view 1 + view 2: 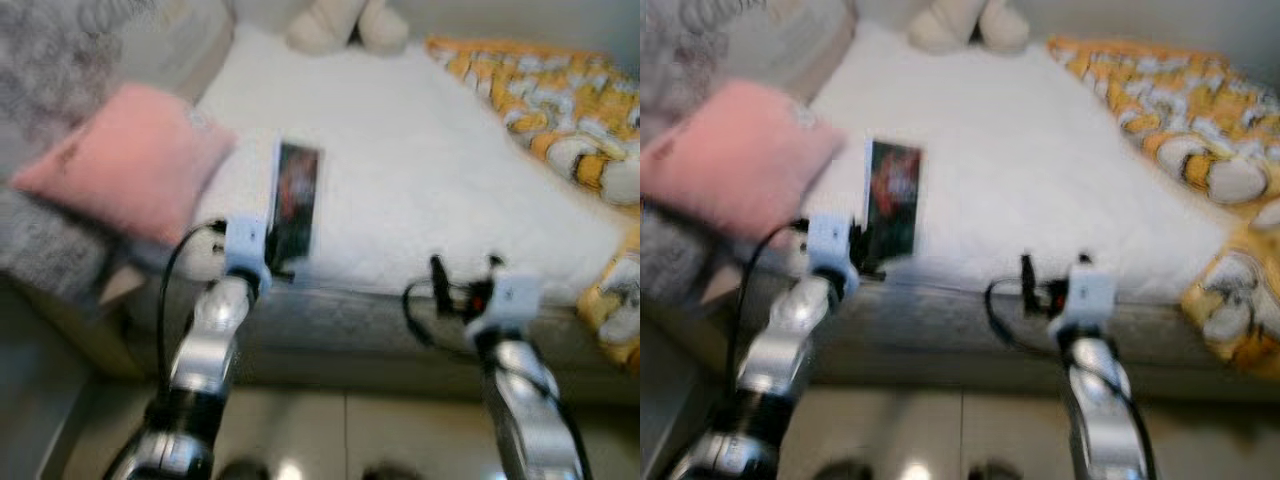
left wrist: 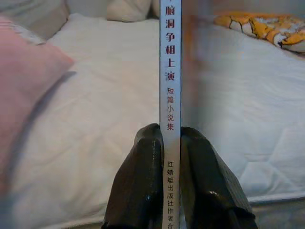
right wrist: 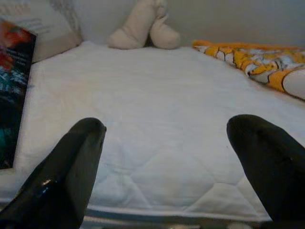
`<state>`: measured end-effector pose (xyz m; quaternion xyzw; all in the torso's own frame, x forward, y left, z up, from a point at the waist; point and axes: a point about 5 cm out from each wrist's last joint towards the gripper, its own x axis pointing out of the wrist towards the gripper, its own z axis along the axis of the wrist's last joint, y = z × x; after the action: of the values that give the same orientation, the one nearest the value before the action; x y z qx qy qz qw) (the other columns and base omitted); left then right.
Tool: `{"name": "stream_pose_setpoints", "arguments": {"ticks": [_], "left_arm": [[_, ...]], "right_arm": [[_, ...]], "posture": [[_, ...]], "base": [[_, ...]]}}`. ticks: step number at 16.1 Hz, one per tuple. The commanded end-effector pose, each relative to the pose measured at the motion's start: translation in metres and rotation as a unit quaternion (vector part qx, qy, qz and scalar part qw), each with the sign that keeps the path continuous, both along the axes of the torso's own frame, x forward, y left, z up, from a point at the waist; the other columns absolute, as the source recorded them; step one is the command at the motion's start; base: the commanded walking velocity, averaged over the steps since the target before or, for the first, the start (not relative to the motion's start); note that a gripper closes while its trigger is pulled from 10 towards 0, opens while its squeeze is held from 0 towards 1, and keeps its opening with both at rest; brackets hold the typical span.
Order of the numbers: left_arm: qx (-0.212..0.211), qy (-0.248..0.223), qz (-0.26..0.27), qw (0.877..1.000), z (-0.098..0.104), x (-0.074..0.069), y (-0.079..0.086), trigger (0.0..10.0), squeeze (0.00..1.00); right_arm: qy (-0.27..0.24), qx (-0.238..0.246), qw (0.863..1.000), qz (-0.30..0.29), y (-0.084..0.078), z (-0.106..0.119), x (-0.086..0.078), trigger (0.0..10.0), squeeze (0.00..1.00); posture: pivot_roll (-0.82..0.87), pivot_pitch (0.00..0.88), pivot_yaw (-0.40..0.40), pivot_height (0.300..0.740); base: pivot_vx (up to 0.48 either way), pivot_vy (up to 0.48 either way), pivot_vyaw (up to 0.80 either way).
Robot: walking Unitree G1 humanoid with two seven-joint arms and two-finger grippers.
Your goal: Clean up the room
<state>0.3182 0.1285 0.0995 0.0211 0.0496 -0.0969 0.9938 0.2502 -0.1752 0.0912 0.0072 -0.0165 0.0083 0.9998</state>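
Holding a book [image 2: 170, 86] upright by its lower edge, the left gripper [image 2: 170, 143] has both black fingers [image 2: 143, 176] pressed against the covers, just above the near edge of the mattress [image 1: 420, 170]. Only a narrow strip of the book is pinched, so I judge it could pivot or slide out and fall to the floor in front of the mattress if the arm swings or the robot steps. The pink pillow [image 1: 130, 160] lies close beside the book, on the mattress's left side, and a careless sweep could knock it.

The right gripper [image 3: 164, 143] hovers over the same near edge, jaws spread wide and empty.

The spine carries Chinese print: 脑洞争相上演, 短篇小说集, then 红蜻蜓出版社. The dark cover's text is too blurred to read.
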Motion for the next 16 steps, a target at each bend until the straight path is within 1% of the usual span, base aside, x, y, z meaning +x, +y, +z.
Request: {"name": "stream_pose_setpoints", "arguments": {"ticks": [1,2,4,5,6,9,16], "left_arm": [[-0.004,-0.049,0.02,0.999,0.017,-0.001,0.014,10.0,0.0],[0.001,-0.051,0.019,0.999,0.017,-0.002,0.016,10.0,0.0],[0.002,-0.059,0.006,0.998,0.02,-0.002,0.011,10.0,0.0],[0.004,-0.067,-0.006,0.998,0.024,-0.001,0.006,10.0,0.0],[0.003,-0.071,-0.015,0.997,0.026,0.001,0.001,10.0,0.0],[0.011,-0.063,-0.016,0.998,0.023,0.002,0.001,10.0,0.0],[0.008,-0.066,-0.033,0.997,0.024,0.002,-0.005,10.0,0.0]], "right_arm": [[-0.014,0.005,1.0,-0.016,-0.007,0.004,-0.006,10.0,0.0],[-0.01,0.004,1.0,-0.019,-0.009,0.002,-0.008,10.0,0.0],[-0.008,0.003,1.0,-0.019,-0.009,0.001,-0.009,10.0,0.0],[-0.008,0.003,1.0,-0.018,-0.008,0.001,-0.008,10.0,0.0],[-0.01,0.002,1.0,-0.014,-0.006,0.002,-0.005,10.0,0.0],[-0.014,-0.002,1.0,-0.008,-0.003,0.004,-0.002,10.0,0.0],[-0.009,-0.004,1.0,0.001,-0.001,0.003,0.0,10.0,0.0]], "posture": [[-0.05,0.0,-0.03,0.714],[-0.05,0.0,-0.027,0.714],[-0.05,0.0,-0.026,0.714],[-0.05,0.0,-0.026,0.714],[-0.05,0.0,-0.026,0.714],[-0.05,0.0,-0.026,0.714],[-0.05,0.0,-0.024,0.714]], "base": [[0.0,0.0,0.0],[0.0,0.0,0.0],[0.0,0.0,0.0],[0.296,0.0,0.0],[0.48,0.0,0.0],[0.48,0.0,0.0],[0.48,0.0,0.0]]}}
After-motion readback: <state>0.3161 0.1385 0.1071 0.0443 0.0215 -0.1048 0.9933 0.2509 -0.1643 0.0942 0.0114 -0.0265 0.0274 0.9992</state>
